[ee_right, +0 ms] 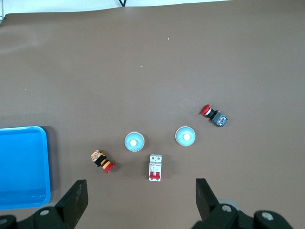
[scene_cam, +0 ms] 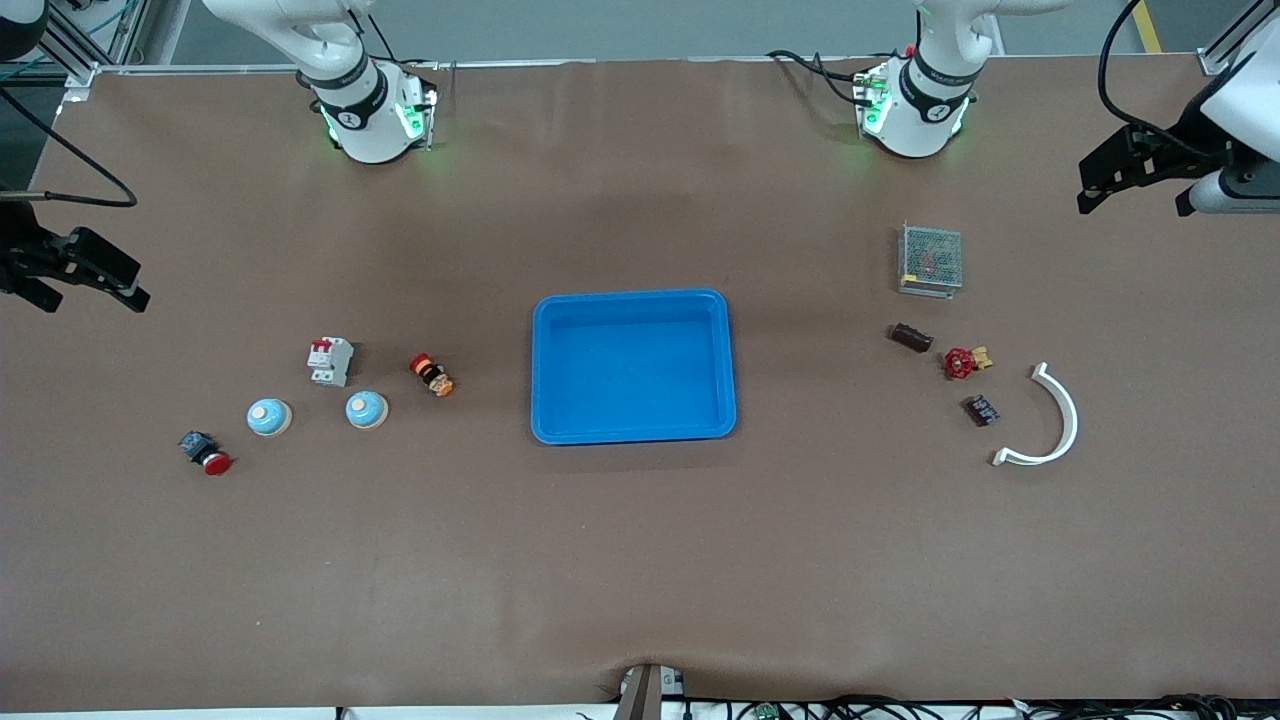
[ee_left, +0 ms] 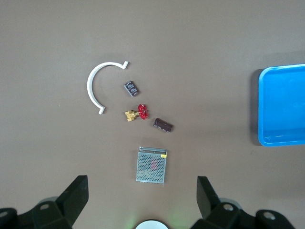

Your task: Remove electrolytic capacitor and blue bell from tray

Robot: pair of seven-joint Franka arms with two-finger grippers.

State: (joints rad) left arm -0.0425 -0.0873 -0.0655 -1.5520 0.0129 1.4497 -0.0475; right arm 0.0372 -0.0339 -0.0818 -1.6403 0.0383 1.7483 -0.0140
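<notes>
The capacitor (scene_cam: 912,337) (ee_left: 163,125) is a dark brown cylinder lying on the table toward the left arm's end, beside a red-handled brass valve (scene_cam: 966,361). Two pale blue dome bells (scene_cam: 269,417) (scene_cam: 366,410) sit toward the right arm's end; the right wrist view shows both (ee_right: 134,141) (ee_right: 185,136). My left gripper (scene_cam: 1135,200) (ee_left: 142,195) hangs open and empty over the left arm's end of the table. Open and empty too, my right gripper (scene_cam: 92,298) (ee_right: 139,198) hangs over the right arm's end. A blue tray (scene_cam: 632,300) (ee_left: 261,109) (ee_right: 46,162) lies empty at mid-table.
Near the capacitor lie a metal mesh box (scene_cam: 931,260), a small black module (scene_cam: 982,410) and a white curved piece (scene_cam: 1055,420). By the bells are a white circuit breaker (scene_cam: 330,361), an orange-and-red button (scene_cam: 432,375) and a red push button (scene_cam: 205,453).
</notes>
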